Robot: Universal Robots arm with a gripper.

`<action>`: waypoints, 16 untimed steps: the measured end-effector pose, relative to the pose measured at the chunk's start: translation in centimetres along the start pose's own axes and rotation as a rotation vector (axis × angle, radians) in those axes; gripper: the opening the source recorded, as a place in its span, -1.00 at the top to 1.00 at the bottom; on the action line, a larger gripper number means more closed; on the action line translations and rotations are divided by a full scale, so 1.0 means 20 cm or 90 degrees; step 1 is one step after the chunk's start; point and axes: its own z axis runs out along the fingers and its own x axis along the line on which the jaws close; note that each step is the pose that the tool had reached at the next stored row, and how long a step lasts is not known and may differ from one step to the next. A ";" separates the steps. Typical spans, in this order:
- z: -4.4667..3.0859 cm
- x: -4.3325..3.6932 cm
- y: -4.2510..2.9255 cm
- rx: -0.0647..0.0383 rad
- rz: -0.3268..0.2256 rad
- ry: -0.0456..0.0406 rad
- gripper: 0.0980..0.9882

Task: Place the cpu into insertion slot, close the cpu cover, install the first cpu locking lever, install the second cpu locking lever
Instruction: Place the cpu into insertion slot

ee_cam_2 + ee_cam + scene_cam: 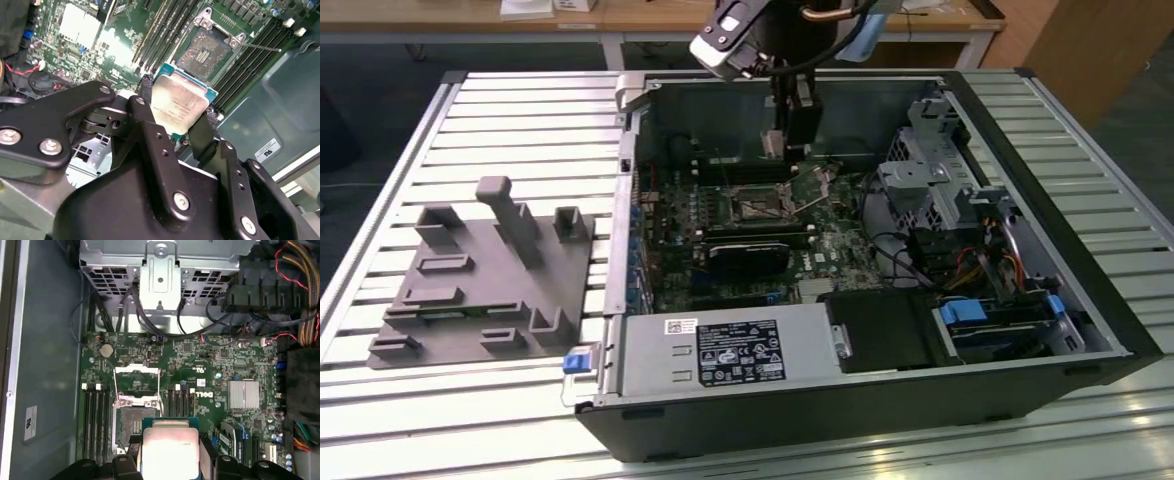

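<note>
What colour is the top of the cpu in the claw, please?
Pale silvery-grey cpu top, teal-edged; best in the second wrist view.

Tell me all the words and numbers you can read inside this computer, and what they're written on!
power supply label: rows of print and symbols, too small to read.
wall sticker: dark print on white, too blurred to read.
cpu: faint print on its metal top, too blurred to read.
motherboard: white lettering near the memory slots, reads "DELL".
Nothing else here is clear enough to quote.
</note>
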 end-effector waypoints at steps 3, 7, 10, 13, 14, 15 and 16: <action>0.019 0.015 -0.001 0.000 0.000 -0.0001 0.00; 0.052 0.030 -0.004 0.000 -0.011 0.0011 0.00; 0.070 0.032 -0.006 0.000 -0.037 0.0032 0.00; 0.098 0.050 -0.008 0.000 -0.040 0.0034 0.00; 0.106 0.056 -0.009 0.000 -0.040 0.0028 0.00; 0.114 0.062 -0.010 0.000 -0.040 0.0024 0.00; 0.122 0.066 -0.010 0.000 -0.040 0.0023 0.00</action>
